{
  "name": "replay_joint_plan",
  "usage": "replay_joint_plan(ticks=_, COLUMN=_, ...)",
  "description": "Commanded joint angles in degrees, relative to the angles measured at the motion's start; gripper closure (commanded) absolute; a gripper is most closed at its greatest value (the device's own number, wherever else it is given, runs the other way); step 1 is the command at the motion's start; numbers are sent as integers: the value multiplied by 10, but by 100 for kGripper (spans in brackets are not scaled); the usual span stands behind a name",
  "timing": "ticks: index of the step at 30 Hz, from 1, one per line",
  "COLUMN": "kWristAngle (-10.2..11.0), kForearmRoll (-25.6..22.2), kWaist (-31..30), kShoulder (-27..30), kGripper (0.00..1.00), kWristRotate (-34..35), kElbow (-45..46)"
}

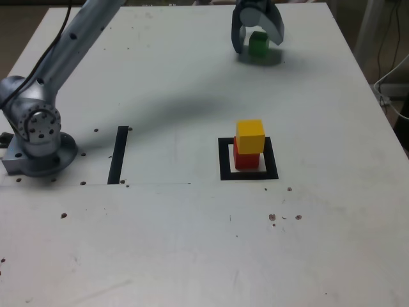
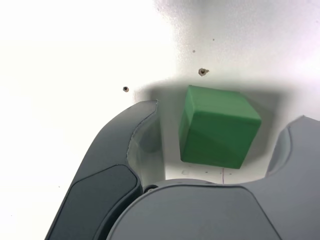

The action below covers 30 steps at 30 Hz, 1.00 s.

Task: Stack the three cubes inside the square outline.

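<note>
While the dark-grey metal end effector [image 2: 225,135] stands apart around the solid green cube [image 2: 220,127], centre both fingers, then close squarely.

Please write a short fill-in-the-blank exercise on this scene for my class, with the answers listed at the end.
The yellow cube rests on top of the ____ cube. The black square outline surrounds the ____ cube of that stack. The green cube lies between the open jaws of the ____. The single straight black strip lies between the arm's base and the square ____.

Missing words: red; bottom; tool; outline.
</note>
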<state>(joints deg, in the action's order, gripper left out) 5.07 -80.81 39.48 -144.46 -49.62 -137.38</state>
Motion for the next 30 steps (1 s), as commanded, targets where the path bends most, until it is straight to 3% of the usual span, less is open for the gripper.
replay_joint_plan(ticks=1, kWristAngle=6, kForearmRoll=1, kWaist=-2, kShoulder=-2, kGripper=57, kWristRotate=3, kElbow=-4)
replay_joint_plan(ticks=5, kWristAngle=10, kForearmRoll=3, kWaist=-4, kShoulder=-2, kGripper=67, kWristRotate=3, kElbow=-4)
replay_joint_plan(ticks=30, kWristAngle=25, kForearmRoll=-11, kWaist=-19, kShoulder=13, kGripper=68, kWristRotate=17, kElbow=-6)
